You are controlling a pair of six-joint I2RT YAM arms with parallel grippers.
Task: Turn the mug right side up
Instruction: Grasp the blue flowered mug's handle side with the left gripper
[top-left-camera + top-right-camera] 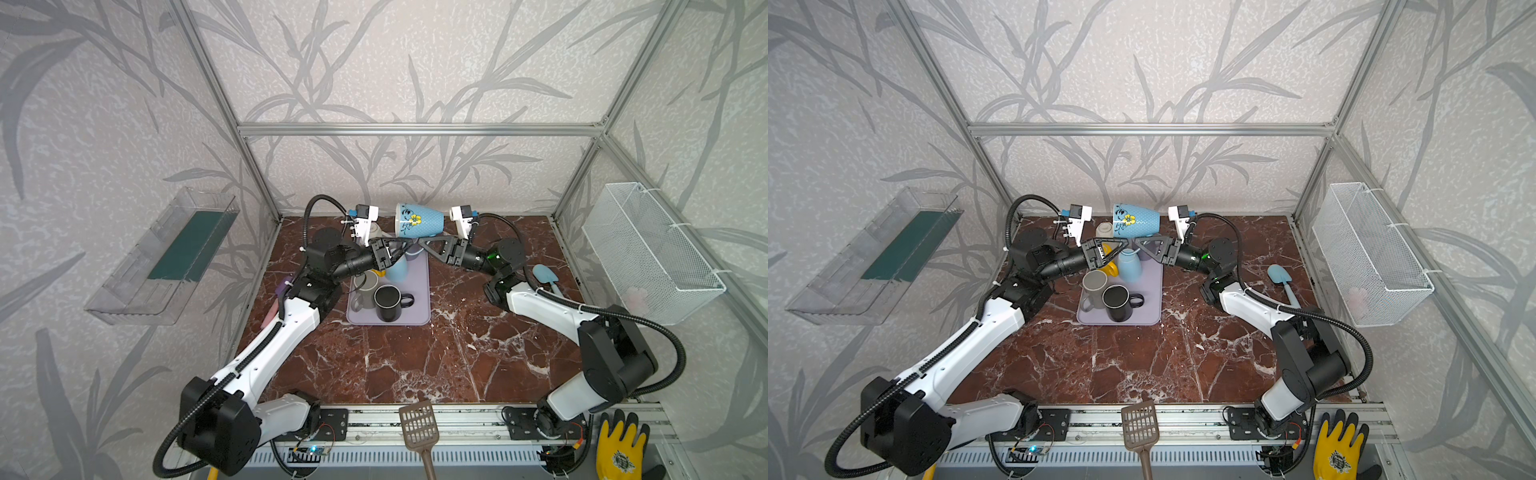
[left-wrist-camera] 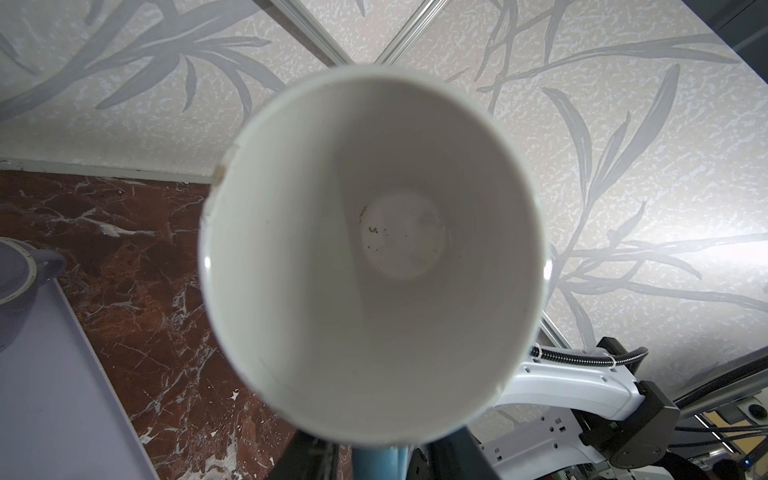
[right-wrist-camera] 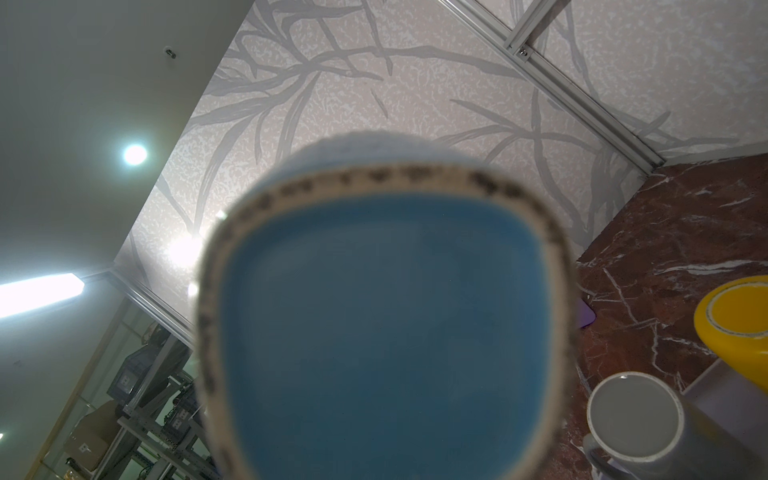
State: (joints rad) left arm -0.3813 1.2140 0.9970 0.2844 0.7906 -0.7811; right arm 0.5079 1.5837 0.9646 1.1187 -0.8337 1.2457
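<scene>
Brown slotted scoop (image 1: 419, 424) lies closest, over the front rail, with a yellow work glove (image 1: 621, 444) at the front right corner. Beyond them is the red marble tabletop (image 1: 415, 365). A lavender tray (image 1: 419, 307) sits toward the far edge, about midway across. On it are a black mug (image 1: 388, 301), mouth up, and a grey mug (image 1: 365, 289), base up, and a pale blue mug (image 1: 397, 268) behind them. The blue floral mug (image 1: 419, 220) is off the surface, in the air over the tray's far end. It lies on its side, with its mouth toward the left arm and its base toward the right arm. Left wrist view looks straight into its white interior (image 2: 370, 249); right wrist view shows its blue underside (image 3: 382, 332). Left pincer (image 1: 409, 242) and right pincer (image 1: 424, 242) meet tip to tip under the mug, the right one clenched on its handle (image 2: 378, 461), the left one part open. A blue spatula (image 1: 544, 276) lies near the right edge.
</scene>
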